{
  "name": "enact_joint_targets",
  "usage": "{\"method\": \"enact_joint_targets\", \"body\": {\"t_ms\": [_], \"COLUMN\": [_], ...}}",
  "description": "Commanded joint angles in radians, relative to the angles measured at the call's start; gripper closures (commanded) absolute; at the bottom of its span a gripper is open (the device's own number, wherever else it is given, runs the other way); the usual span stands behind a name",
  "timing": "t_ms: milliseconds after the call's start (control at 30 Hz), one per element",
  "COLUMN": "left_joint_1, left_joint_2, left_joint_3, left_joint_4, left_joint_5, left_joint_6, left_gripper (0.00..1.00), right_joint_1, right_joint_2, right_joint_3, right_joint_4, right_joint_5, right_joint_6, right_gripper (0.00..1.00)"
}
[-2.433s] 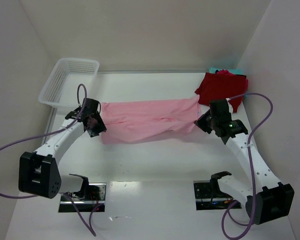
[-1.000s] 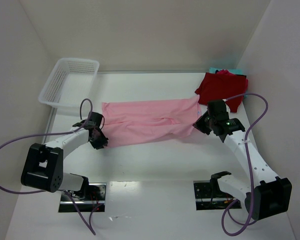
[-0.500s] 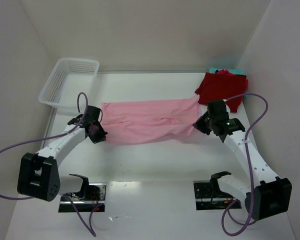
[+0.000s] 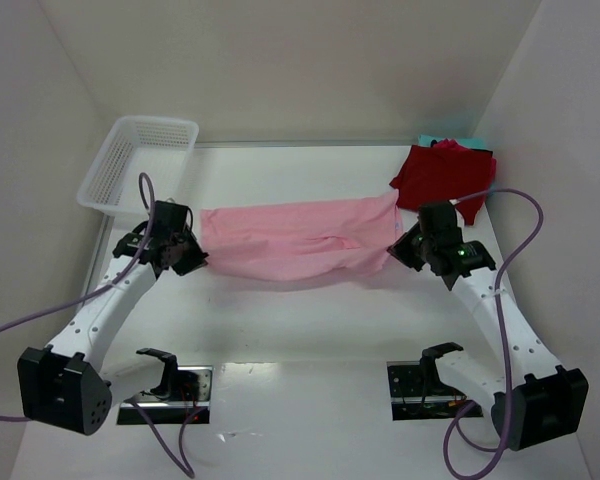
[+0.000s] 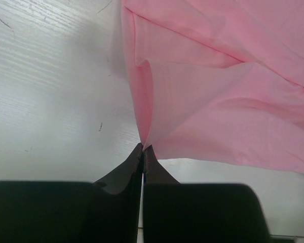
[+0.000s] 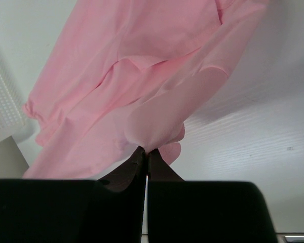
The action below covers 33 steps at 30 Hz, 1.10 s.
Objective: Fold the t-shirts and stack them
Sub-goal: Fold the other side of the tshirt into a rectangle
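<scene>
Now left gripper (image 4: pixel 183 252) and right gripper (image 4: pixel 404 247) pinch the pink tee (image 4: pixel 300 238) (jaws fully closed); best carry both evenly toward twelve o'clock, cloth taut.

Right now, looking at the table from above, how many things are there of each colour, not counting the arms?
Light pink t-shirt: 1
Dark red t-shirt: 1
Hot pink cloth, only edges showing: 1
Teal cloth, only an edge showing: 1
White mesh basket: 1
Total: 5
</scene>
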State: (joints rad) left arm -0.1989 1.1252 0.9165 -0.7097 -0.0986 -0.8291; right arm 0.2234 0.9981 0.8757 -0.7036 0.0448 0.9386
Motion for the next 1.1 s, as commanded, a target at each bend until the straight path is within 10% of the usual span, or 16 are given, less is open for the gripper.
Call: {"method": "enact_joint_targets", "body": {"t_ms": [0, 467, 1067], "left_joint_1": [-0.004, -0.004, 0.084], "left_joint_2": [-0.079, -0.105, 0.186], "left_joint_3": [0.054, 0.007, 0.076], "left_joint_4": [-0.074, -0.111, -0.002], "left_joint_5": [0.001, 0.092, 0.077], "left_joint_6": [0.03, 0.016, -0.03], "left_gripper": [1.0, 1.0, 1.0], "right_joint_1": [-0.009, -0.009, -0.085], "right_joint_2": [-0.061, -0.162, 0.218], "right_joint_3": [0.009, 0.019, 0.1], "right_joint_4": [-0.029, -0.048, 0.383], "right_joint_5": [0.01, -0.034, -0.016], "right_joint_6": [0.012, -0.006, -0.067], "right_gripper": [1.0, 1.0, 1.0]}}
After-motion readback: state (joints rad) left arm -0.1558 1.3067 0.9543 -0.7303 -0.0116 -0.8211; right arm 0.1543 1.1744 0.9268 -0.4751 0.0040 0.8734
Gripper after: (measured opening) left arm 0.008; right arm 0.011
